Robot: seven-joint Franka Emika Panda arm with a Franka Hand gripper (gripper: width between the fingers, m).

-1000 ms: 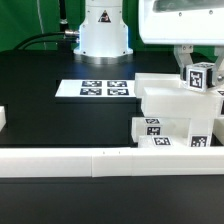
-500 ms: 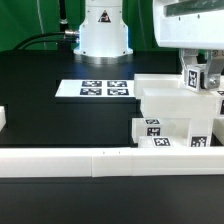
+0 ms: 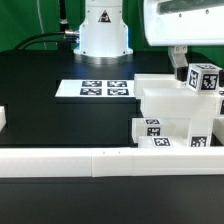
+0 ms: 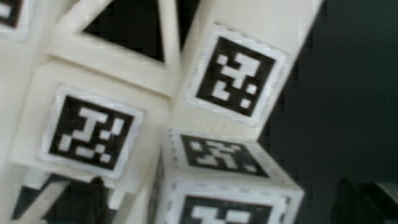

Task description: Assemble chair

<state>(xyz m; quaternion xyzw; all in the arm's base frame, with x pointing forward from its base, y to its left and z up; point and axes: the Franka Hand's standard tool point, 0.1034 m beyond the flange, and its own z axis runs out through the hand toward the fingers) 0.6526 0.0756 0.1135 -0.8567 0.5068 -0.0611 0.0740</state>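
Gripper (image 3: 196, 58) hangs at the exterior view's upper right with its jaws spread and nothing pinched. The one finger (image 3: 178, 60) that shows stands clear of the short square post (image 3: 205, 78), on that post's left in the exterior view. The other finger is hidden. The post sits just under the gripper, slightly tilted, with a black-and-white tag facing the camera. It rests at the top of the chair (image 3: 170, 112), a stepped stack of glossy white blocks at the exterior view's right. Four more tags show on the stack's lower front.

The wrist view is close and blurred. It shows white pieces packed together, each with a tag, and a braced frame (image 4: 39, 100) with dark openings between its bars. Which piece touches which cannot be told there.

The chair stands on the black table (image 3: 45, 125), just behind the long low white rail (image 3: 90, 160) that runs across the front. The marker board (image 3: 100, 88) lies flat to the exterior view's left of the chair, near it but apart. The white robot base (image 3: 103, 30) stands behind the board. A small white piece (image 3: 3, 118) shows at the exterior view's left edge, well apart from the chair.
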